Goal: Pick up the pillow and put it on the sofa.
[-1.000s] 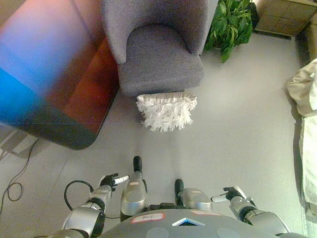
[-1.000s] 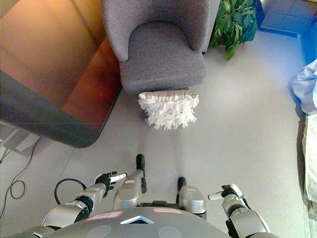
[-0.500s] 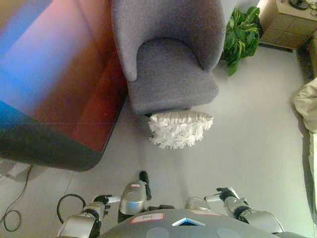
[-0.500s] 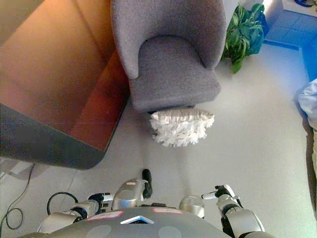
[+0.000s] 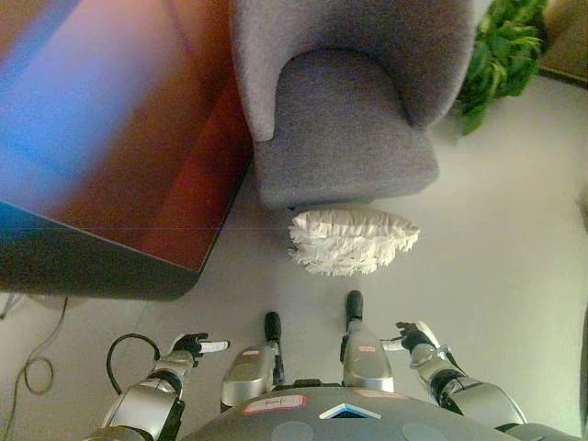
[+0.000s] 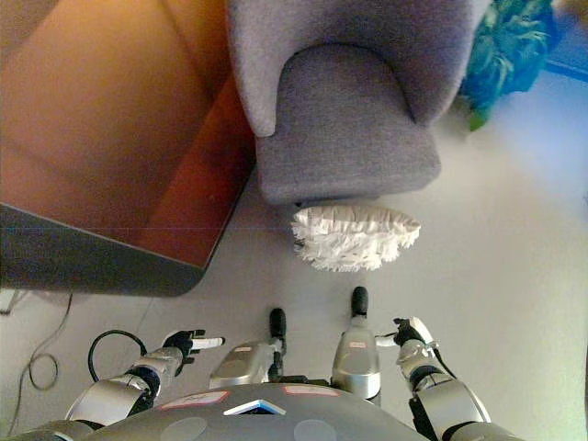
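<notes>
The white ruffled pillow (image 5: 354, 241) lies on the grey floor (image 5: 496, 239) in the centre of the frame, touching or just beside the front edge of the grey armchair (image 5: 344, 119) that fills the upper middle. The armchair is the only seat in view, so I take it for the sofa of the task. The pillow's long axis runs left to right across the frame, parallel to the chair's front edge, with its frilled face turned toward the lower edge of the frame.

Both hands sit low near the bottom edge, well apart from the pillow, which lies up-frame from both. The left hand (image 5: 191, 346) shows at lower left, its dark fingers spread open with one white-tipped finger pointing to the right; it has hold of nothing. The right hand (image 5: 415, 336) shows at lower right of centre, fingers likewise spread open and empty, white tips pointing left.

The right hand stands more nearly below the pillow's right end, so it looks the nearer of the two; the left hand is off to the left of the pillow's left end. As I judge it, a two-handed lift would need both hands to travel up-frame, one to each end of the long axis.

A dark-edged reddish worktop (image 5: 110, 184) fills the upper left, and a green potted plant (image 5: 501, 55) shows at upper right.
</notes>
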### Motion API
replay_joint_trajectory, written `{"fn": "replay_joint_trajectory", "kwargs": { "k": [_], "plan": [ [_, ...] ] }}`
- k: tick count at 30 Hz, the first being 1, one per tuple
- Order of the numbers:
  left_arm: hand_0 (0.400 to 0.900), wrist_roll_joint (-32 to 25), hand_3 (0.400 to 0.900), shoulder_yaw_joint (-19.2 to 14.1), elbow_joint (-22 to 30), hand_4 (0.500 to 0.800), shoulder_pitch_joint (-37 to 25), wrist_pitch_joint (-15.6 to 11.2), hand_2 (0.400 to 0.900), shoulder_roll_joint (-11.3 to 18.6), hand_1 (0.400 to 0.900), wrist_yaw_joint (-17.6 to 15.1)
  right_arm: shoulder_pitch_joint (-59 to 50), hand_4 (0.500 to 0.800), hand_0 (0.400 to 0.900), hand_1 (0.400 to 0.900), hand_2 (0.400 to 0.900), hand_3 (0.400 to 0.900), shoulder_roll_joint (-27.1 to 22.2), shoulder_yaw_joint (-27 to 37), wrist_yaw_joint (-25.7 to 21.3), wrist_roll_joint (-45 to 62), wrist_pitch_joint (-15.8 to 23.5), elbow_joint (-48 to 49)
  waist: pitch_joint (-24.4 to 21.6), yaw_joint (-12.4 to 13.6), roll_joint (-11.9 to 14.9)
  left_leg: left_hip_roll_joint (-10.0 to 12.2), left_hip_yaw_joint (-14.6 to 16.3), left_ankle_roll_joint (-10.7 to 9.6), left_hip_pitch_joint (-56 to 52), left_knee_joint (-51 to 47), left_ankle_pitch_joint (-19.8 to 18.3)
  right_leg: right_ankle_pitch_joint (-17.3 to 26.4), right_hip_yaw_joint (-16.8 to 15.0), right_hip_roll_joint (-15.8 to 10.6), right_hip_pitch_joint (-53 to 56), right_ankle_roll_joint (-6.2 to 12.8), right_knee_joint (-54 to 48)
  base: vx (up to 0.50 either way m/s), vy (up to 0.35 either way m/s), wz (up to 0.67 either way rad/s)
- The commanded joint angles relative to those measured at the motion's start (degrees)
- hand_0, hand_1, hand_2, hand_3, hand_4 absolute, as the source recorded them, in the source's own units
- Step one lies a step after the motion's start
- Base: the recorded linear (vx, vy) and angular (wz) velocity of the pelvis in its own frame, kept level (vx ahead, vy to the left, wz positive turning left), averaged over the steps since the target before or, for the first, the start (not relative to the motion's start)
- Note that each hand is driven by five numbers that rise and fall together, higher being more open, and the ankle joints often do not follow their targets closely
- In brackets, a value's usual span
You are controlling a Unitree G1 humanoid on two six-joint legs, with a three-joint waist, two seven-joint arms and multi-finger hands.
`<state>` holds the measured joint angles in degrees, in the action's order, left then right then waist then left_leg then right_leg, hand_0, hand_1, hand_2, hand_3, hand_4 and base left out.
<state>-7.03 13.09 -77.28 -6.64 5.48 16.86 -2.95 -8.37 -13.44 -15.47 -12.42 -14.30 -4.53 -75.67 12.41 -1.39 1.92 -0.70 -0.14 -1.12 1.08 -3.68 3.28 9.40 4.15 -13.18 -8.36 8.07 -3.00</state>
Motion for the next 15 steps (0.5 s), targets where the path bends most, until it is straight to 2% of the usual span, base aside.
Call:
{"fn": "replay_joint_trajectory", "kwargs": {
  "k": [1, 4, 6, 11, 15],
  "plan": [
    [0.900, 1.6, 0.900, -0.8, 0.0, 0.800, 1.4, 0.6, 0.900, 1.4, 0.900, -1.0, -3.9, 0.800, 0.900, 0.900, 0.900, 0.900, -5.7, -2.2, -4.8, -2.4, -0.8, 2.5, 2.7, 1.3, 0.0, 3.6, 0.8, 0.7, 3.5, 11.0, -6.9, 1.5, -1.0, -1.5, -5.2, 0.82, 7.7, 0.04, -0.296, 0.43],
    [0.900, 2.1, 0.900, 0.3, -0.6, 0.800, 0.1, -0.1, 0.900, 1.8, 0.900, -0.7, -7.5, 0.800, 0.900, 0.900, 0.900, 0.900, -7.6, -2.8, -7.1, -0.7, -0.6, 2.9, 4.4, 2.4, -0.5, 4.5, -0.1, 0.2, 4.2, 9.1, -5.1, 1.3, 0.5, -1.4, -5.1, 0.60, 7.2, -0.01, -0.223, 0.33],
    [0.900, 1.8, 0.900, 1.4, -0.8, 0.800, -1.6, -0.6, 0.900, 2.5, 0.900, 0.0, -12.9, 0.800, 0.900, 0.900, 0.900, 0.900, -11.2, -3.0, -8.1, -0.6, -1.4, 3.6, 6.3, 3.5, -1.6, 4.8, -1.2, -0.5, 5.7, 6.7, -2.9, 0.2, 1.8, -0.7, -5.6, 0.17, 7.6, -0.09, -0.152, 0.26],
    [0.900, -0.2, 0.900, 2.5, -0.1, 0.800, -2.3, -1.0, 0.900, 3.8, 0.900, 0.7, -21.8, 0.800, 0.900, 0.900, 0.900, 0.900, -19.6, -3.9, -11.7, -4.1, -4.4, 6.2, 9.2, 4.5, -4.0, 5.0, -3.4, -1.2, 9.0, 5.2, -0.6, -2.9, 4.0, 0.1, -9.5, -1.06, 12.5, -0.03, -0.107, 0.20],
    [0.900, -1.6, 0.900, 3.7, 1.9, 0.800, -2.0, -1.0, 0.900, 3.9, 0.900, 0.8, -27.6, 0.800, 0.900, 0.900, 0.900, 0.900, -26.4, -5.2, -9.8, -7.8, -7.3, 8.8, 10.7, 5.2, -6.1, 4.5, -4.6, -1.3, 11.3, 5.1, 0.3, -5.5, 4.8, 0.2, -12.6, -1.99, 16.6, -0.02, -0.008, 0.15]
  ]
}}
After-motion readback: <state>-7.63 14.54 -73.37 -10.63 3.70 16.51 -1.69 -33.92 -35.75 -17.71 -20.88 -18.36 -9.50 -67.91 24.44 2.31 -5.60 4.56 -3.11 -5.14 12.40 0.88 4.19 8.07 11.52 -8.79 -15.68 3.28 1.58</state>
